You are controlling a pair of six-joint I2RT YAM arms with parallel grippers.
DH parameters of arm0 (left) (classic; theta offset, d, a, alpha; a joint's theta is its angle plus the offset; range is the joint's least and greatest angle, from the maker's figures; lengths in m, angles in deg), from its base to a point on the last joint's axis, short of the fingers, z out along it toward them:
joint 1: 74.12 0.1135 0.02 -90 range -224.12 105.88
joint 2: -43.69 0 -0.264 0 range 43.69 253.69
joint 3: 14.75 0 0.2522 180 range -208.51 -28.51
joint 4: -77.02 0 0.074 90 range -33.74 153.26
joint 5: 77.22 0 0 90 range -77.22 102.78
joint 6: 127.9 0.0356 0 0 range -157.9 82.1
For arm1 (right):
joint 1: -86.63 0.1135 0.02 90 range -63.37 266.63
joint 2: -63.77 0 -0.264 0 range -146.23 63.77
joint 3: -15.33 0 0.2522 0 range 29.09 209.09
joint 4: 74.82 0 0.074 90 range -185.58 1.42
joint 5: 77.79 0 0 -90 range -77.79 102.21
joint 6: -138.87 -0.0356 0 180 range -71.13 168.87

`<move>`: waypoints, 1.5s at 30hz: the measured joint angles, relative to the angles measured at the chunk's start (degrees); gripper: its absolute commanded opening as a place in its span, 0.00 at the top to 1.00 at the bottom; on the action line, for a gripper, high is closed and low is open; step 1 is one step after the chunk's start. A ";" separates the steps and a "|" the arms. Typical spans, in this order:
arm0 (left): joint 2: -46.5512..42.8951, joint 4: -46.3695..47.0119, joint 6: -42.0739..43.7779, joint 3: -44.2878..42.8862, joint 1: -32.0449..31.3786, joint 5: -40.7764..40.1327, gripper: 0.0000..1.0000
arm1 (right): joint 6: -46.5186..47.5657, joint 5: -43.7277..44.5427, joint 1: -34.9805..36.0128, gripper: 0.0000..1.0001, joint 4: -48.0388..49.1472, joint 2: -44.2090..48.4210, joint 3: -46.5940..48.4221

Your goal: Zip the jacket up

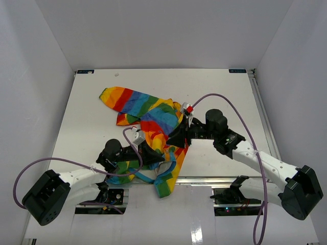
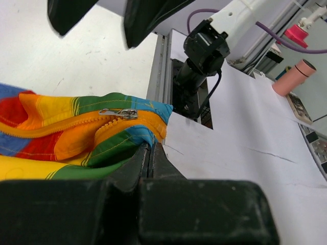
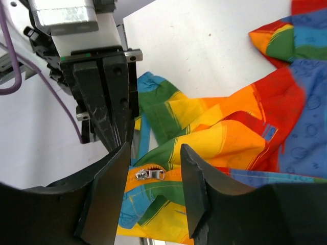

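The rainbow-striped jacket (image 1: 148, 117) lies crumpled mid-table, its lower end hanging over the front edge. My left gripper (image 1: 155, 155) is shut on the jacket's bottom hem, pinching blue and green fabric at the fingertips (image 2: 150, 149). The silver zipper pull (image 2: 120, 113) lies on the orange zipper tape just beyond that grip. My right gripper (image 1: 176, 137) is open and hovers over the same spot. In the right wrist view the jacket (image 3: 230, 127) lies below, and the pull (image 3: 149, 174) is between and beneath the right gripper's open fingers (image 3: 153, 158), untouched. The left gripper's shut fingers (image 3: 110, 112) show there too.
A metal rail (image 1: 204, 179) runs along the table's front edge, with the arm mounts (image 1: 232, 194) just below it. Purple cables (image 1: 225, 99) loop from both arms. A pink cylinder (image 2: 294, 76) stands off the table. White walls enclose the table (image 1: 219, 87).
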State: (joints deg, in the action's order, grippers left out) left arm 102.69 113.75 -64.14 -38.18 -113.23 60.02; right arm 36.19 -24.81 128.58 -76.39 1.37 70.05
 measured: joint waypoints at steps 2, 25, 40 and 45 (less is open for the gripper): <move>0.68 2.32 0.81 0.00 0.00 1.40 1.00 | -0.46 -0.52 -0.25 0.63 -0.14 0.49 -1.32; 0.75 9.97 7.74 0.80 0.00 7.98 1.00 | -2.26 -6.29 2.37 0.36 1.78 -0.56 -6.63; 1.55 9.41 10.89 0.87 0.00 8.99 1.00 | -4.93 -13.94 2.39 0.32 6.04 -1.53 -6.42; 1.53 9.05 11.72 0.87 0.00 8.90 1.00 | -5.12 -14.07 2.39 0.31 5.98 -2.32 -6.22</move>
State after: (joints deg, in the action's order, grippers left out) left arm 104.23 122.80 -52.41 -37.31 -113.23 68.93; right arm 31.07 -38.87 130.97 -70.41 -0.95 63.83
